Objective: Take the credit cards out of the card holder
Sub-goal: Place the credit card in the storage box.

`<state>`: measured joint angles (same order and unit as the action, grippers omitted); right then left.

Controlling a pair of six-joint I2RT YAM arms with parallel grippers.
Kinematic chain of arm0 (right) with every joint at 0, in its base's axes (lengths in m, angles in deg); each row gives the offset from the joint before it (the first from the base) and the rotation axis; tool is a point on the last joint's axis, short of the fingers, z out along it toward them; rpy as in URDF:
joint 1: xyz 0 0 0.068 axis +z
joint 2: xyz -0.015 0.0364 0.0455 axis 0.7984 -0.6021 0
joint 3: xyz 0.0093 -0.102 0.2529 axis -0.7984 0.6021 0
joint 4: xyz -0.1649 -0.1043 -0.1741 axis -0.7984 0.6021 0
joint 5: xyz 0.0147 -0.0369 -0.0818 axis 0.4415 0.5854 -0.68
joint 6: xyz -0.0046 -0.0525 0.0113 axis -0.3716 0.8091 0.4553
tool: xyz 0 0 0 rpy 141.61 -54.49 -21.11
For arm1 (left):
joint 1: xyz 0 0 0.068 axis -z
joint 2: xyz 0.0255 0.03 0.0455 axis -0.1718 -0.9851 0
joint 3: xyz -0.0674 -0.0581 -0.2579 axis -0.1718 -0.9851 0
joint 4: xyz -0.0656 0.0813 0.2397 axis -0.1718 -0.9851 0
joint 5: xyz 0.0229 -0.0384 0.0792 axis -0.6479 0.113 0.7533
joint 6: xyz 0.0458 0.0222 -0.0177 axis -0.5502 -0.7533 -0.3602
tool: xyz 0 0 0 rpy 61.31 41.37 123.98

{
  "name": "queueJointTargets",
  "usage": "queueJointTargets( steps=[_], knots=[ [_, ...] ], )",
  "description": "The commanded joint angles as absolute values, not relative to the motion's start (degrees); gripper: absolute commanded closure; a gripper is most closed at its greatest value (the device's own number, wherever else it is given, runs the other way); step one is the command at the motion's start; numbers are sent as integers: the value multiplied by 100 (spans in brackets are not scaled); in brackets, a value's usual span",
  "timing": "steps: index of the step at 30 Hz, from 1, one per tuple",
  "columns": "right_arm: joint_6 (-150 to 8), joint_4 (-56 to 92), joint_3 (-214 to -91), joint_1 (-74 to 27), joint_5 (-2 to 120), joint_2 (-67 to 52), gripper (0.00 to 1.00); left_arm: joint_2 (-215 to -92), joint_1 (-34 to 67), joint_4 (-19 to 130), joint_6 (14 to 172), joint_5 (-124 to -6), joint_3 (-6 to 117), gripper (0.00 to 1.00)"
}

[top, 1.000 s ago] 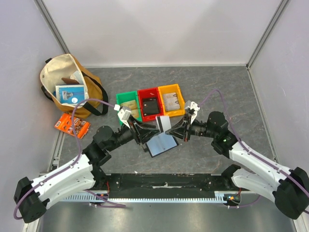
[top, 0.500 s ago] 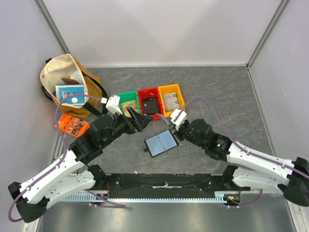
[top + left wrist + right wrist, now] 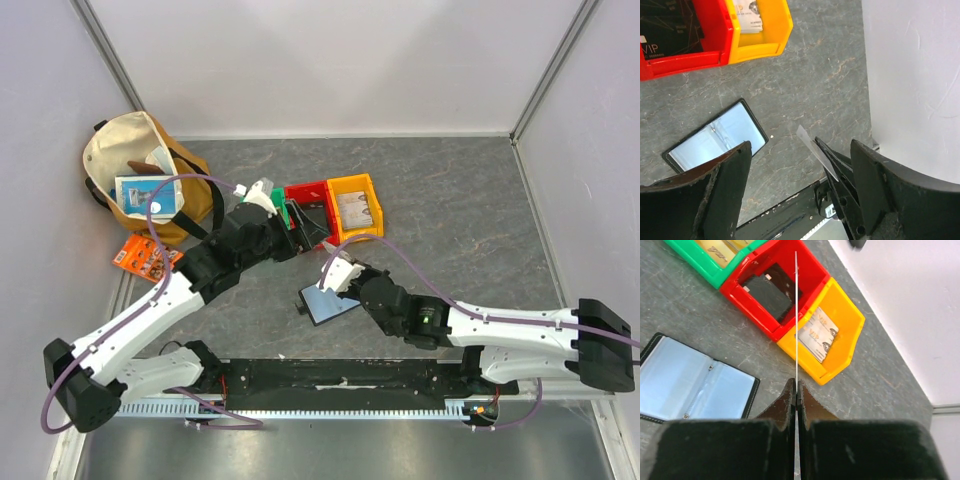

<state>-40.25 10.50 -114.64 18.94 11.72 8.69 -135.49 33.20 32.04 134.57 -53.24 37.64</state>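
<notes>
The arms have parted. The left gripper (image 3: 802, 152) has swung back toward the bins (image 3: 847, 315), released and empty. The right gripper (image 3: 796, 384) is clenched on a card (image 3: 796, 315). The holder (image 3: 690, 380) lies open on the surface (image 3: 805, 75) just beside it, so one card looks freed and bin-bound.

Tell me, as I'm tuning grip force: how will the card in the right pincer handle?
Probably stiff: the card shows edge-on as a straight line above the shut right pincer. Likely light, being thin. It might pivot or slip, pinched at one end only.
</notes>
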Motion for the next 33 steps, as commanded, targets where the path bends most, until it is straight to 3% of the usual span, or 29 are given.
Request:
queueJointTargets(
  steps=[1, 6, 9, 12, 14, 17, 21, 28, 33],
  knots=[
    [-3607, 481, -11593, 2032, 425, 731, 100, -13883, 3247, 3341, 13702, -6038, 4058, 18],
    [-3422, 235, -11549, 2146, 117, 573, 100, -14139, 3247, 3595, 13833, -6487, 3927, 35],
    [-3370, 121, -11514, 2173, -6, 485, 100, -14183, 3247, 3938, 13939, -6698, 3733, 55],
    [-3316, -64, -11452, 2217, -155, 414, 99, -14113, 3247, 4193, 13966, -6672, 3566, 85],
    [-3526, -21, -11461, 2217, -112, 432, 92, -14017, 3247, 4386, 13896, -6515, 3461, 98],
    [-3904, 67, -11443, 2191, 72, 511, 57, -13841, 3212, 4659, 13764, -6382, 3206, 98],
    [-4694, 445, -11408, 2015, 730, 817, 29, -13472, 3089, 5299, 13685, -6145, 2618, 98],
    [-6618, 692, -11005, 1006, 3188, 1968, 20, -12892, 2887, 6599, 13307, -5969, 1748, 98],
    [-8253, -176, -10399, -32, 5000, 2690, 19, -12602, 2887, 7680, 13157, -6048, 1194, 98]
  ],
)
